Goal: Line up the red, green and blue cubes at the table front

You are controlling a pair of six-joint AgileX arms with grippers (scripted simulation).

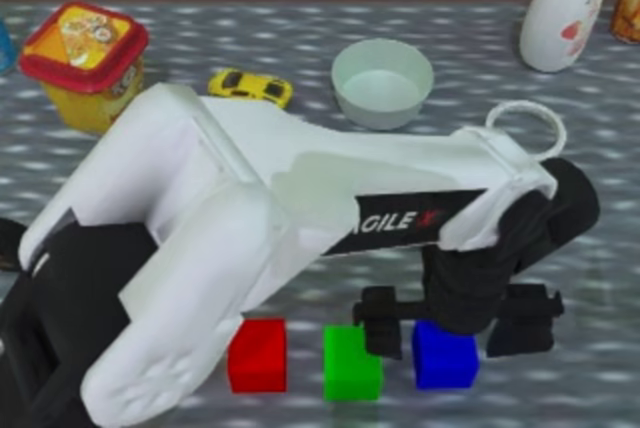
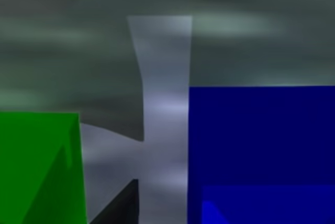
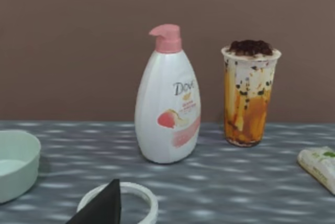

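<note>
Three cubes stand in a row near the front edge of the table (image 1: 590,368): the red cube (image 1: 257,355) at the left, the green cube (image 1: 351,361) in the middle, the blue cube (image 1: 445,353) at the right. My left gripper (image 1: 450,323) hangs open over the blue cube, one finger on each side and apart from it. The left wrist view shows the blue cube (image 2: 261,150) close up, the green cube (image 2: 39,166) beside it, and one dark fingertip (image 2: 121,208) in the gap between them. My right gripper (image 3: 107,208) shows only as a dark tip in its own wrist view.
A pale bowl (image 1: 382,81), a yellow toy car (image 1: 250,86) and a red-lidded yellow tub (image 1: 85,63) stand at the back. A white pump bottle (image 1: 562,8) is at the back right, a white ring (image 1: 527,128) in front of it. A drink cup (image 3: 250,96) stands beside the bottle.
</note>
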